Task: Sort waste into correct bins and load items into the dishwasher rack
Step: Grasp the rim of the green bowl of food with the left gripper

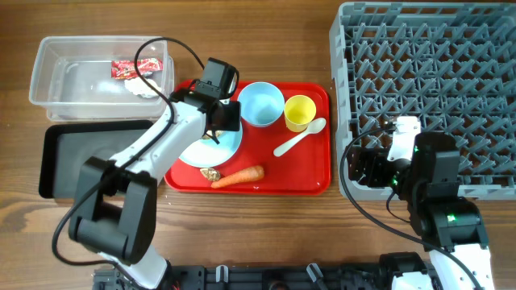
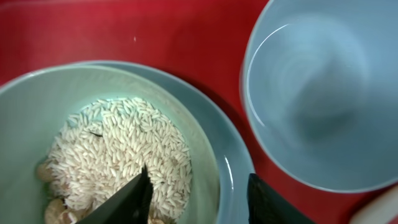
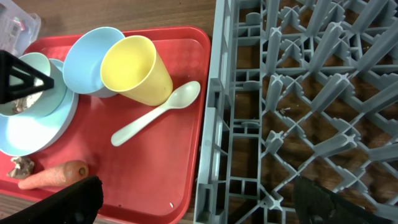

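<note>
The left gripper [image 2: 199, 200] is open over the red tray [image 2: 155, 31]. One finger [image 2: 134, 199] hangs inside the rice bowl [image 2: 31, 118] and the other is outside it, above the plate [image 2: 233, 162]; the rim of the bowl is between them and they do not touch it. This bowl stands on the plate and holds white rice [image 2: 118, 149], with some pale brown lumps [image 2: 53, 208] at the near side. Just beside it on the tray is the second bowl [image 2: 323, 93], which has nothing inside.

Next to the second bowl stands the yellow cup [image 1: 299, 113], and the white spoon [image 1: 300, 137] lies flat on the tray near the cup. At the front edge of the tray lie the carrot [image 1: 239, 175] and, touching its left end, small brown scraps [image 1: 211, 172].

The clear tub [image 1: 48, 89] at the far left holds the red wrapper [image 1: 125, 69] and the white tissue [image 1: 146, 87]. The black tray [image 1: 97, 157] is just in front of the tub. I see nothing in it.

The right gripper [image 3: 202, 208] is wide open above the left edge of the grey rack [image 1: 427, 64], holding nothing. No dish is seen in the rack.
</note>
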Tool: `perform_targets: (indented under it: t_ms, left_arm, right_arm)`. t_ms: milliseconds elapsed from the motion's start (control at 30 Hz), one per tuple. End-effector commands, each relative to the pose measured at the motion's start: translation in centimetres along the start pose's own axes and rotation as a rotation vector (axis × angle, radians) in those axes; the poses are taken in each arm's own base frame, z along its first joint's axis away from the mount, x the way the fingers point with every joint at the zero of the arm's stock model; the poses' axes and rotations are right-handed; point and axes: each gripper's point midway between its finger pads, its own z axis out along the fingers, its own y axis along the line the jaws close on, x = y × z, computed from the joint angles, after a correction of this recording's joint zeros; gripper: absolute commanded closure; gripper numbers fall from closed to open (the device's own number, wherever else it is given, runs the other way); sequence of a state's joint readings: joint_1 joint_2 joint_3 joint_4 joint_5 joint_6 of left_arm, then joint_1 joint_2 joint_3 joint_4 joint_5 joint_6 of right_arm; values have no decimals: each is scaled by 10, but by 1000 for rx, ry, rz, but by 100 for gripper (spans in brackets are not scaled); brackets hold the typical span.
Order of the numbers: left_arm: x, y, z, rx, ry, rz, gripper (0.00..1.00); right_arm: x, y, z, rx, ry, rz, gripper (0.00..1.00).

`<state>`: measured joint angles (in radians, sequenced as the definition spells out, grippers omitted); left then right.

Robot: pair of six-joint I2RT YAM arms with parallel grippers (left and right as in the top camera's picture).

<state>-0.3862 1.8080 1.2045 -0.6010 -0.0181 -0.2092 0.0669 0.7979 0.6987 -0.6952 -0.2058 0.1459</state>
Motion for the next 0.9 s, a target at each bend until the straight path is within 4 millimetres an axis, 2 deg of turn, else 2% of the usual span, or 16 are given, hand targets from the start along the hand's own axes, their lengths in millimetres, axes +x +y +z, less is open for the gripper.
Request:
perform_targets:
  t_ms: [0,100,167,200,300,467,600,867]
  left_arm:
    - [11,2,16,-20,54,-11,54]
    - [14,2,20,-20,69,-11,65]
    - [15,2,21,-22,74,-11,77]
    - [16,2,21,-22,75,-11,86]
    - [19,3,20,-26,87,-10,94]
    - [26,6,16,-35,117,-10,96]
    - [24,5,0,-31,103,-10,96]
    - [24,7,-57,-15,48,-12,96]
  right_arm:
    - [-10,5,-5,-19,-23,7,0]
    - [-10,5,-5,-19,-24,7,0]
    - [-10,5,-5,-19,-23,7,0]
    - [-10,5,-5,-19,-23,7,0]
    - [-9,5,-5,-18,-21,8,0]
    - [-9,5,-5,-18,-21,8,0]
    - [-9,5,-5,-19,-21,8,0]
    - [-9,5,-5,-19,-21,8,0]
